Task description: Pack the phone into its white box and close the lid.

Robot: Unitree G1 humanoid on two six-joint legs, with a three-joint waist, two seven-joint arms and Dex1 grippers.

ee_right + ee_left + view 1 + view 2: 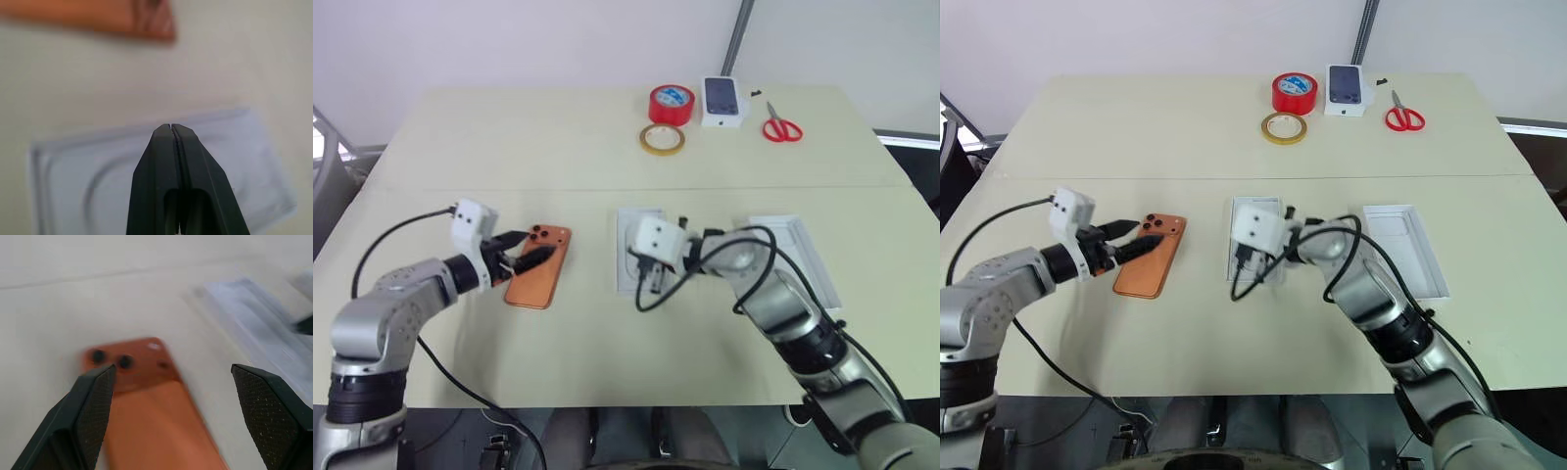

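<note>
A: Now, item one, the left gripper [530,251]?
B: Fingers [95,401] spread wide apart, holding nothing. It hangs over the left edge of the phone [538,266], both fingertips just short of the camera corner; contact cannot be told.

A: Phone, condition?
B: Orange, back up, flat on the worktop [558,137], three dark lenses at the corner beyond the left gripper's tips.

A: Item two, the right gripper [171,128]?
B: Fingers pressed together, nothing between them. It sits above the white box [634,253], pointing toward the phone.

A: White box, location?
B: Directly under the right gripper, with the oval-recessed insert showing in the right wrist view. It is near the phone and apart from it, bare worktop between.

A: Lid?
B: White, open side up, on the far side of the right arm from the phone [1406,247], apart from the white box.

A: Outlying stock?
B: Well beyond both grippers, at the far edge: red tape roll [672,103], clear tape ring [662,139], small printed box [723,101], red scissors [781,125].
</note>
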